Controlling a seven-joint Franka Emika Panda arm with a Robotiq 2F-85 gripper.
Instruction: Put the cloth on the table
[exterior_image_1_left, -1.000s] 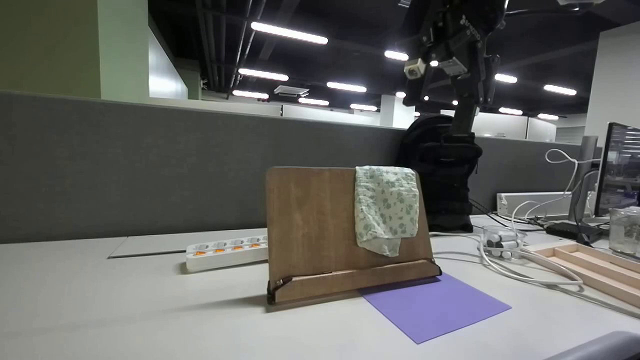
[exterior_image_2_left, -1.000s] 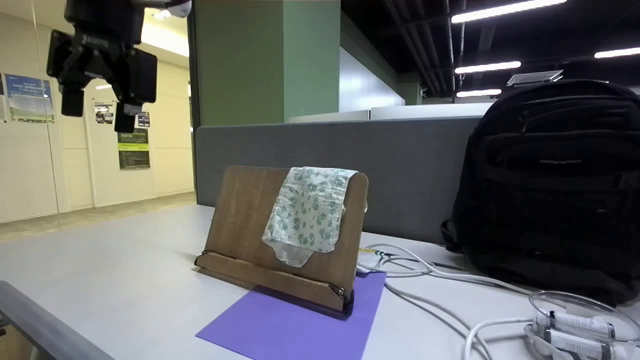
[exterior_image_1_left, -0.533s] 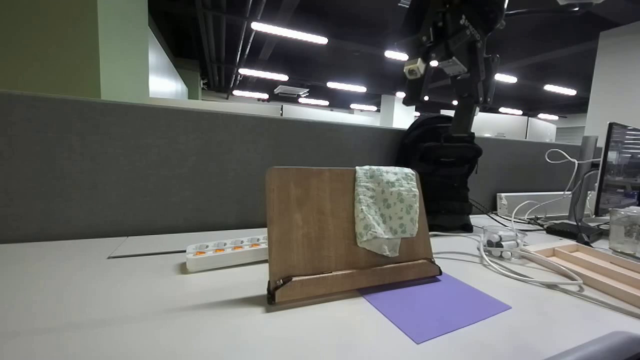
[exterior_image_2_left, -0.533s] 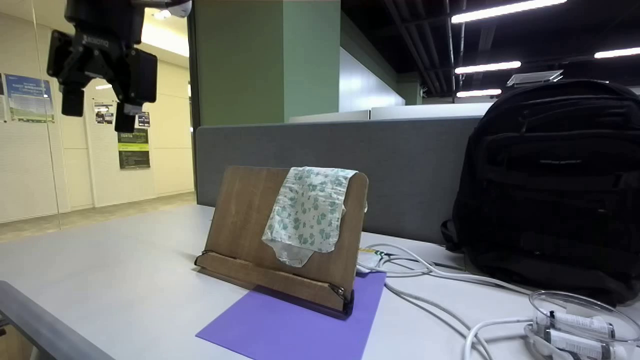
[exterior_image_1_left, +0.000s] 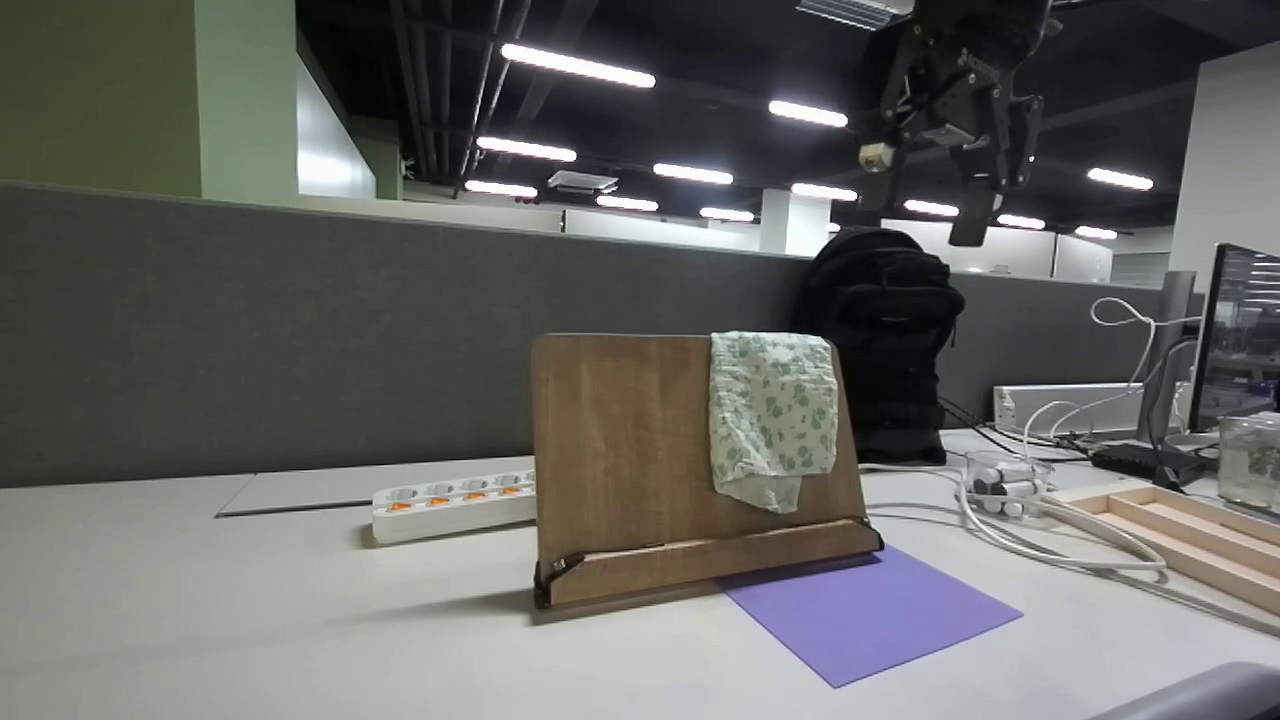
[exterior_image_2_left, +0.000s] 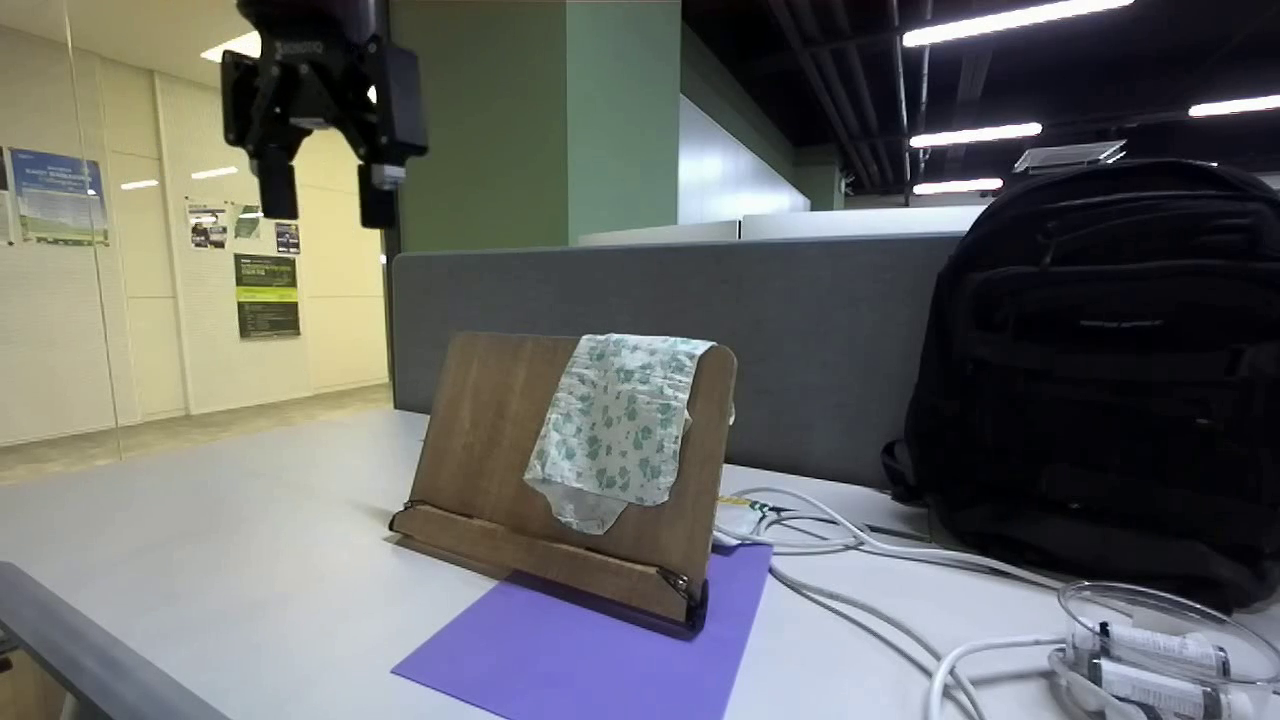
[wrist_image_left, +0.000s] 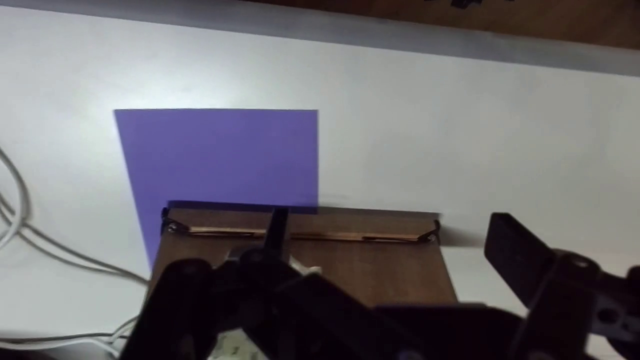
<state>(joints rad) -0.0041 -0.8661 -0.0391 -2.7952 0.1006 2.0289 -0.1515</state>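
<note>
The light grey-white table (exterior_image_1_left: 250, 600) carries a flat purple sheet (exterior_image_1_left: 880, 620), a wooden book stand (exterior_image_1_left: 620, 440) set partly on that sheet, a white power strip (exterior_image_1_left: 455, 512), looping white cables (exterior_image_1_left: 1100, 566), a clear round container (exterior_image_2_left: 1085, 625), a partitioned wooden tray (exterior_image_1_left: 1200, 565) and a black backpack (exterior_image_2_left: 1110, 400).

Both your exterior views sit low over the table (exterior_image_1_left: 250, 600), facing the front of the wooden stand (exterior_image_1_left: 625, 440) from different angles; in an exterior view you get the backpack (exterior_image_2_left: 1100, 380) huge at right. Your wrist cam points down, fingers (wrist_image_left: 517, 257) close along the bottom, sharing the stand and purple sheet (wrist_image_left: 220, 150) with both.
</note>
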